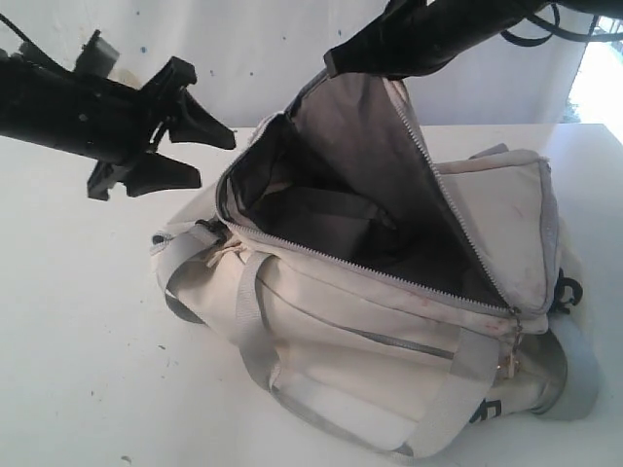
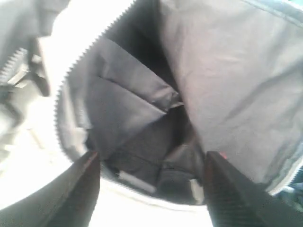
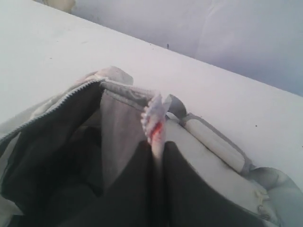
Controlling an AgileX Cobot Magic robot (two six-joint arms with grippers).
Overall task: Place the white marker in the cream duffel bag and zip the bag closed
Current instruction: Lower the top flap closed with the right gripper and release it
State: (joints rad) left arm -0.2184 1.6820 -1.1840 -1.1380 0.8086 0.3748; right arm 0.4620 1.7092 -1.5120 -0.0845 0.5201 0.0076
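The left gripper (image 1: 216, 158), upper left in the exterior view, hangs wide open and empty beside the bag (image 1: 389, 321). A slim pale bar low in the left wrist view, on the lining (image 2: 142, 109), looks like the marker (image 2: 136, 182). The right gripper (image 3: 158, 142) pinches the bag's flap (image 1: 360, 126) upright. Best to lift the left arm clear of the zipper teeth (image 1: 458, 209), lay the flap flat, then go for the pull (image 1: 508, 350) at lower right.

White table (image 1: 78, 379), speckled white wall (image 1: 263, 49) behind, bright patch (image 1: 602, 88) at right.
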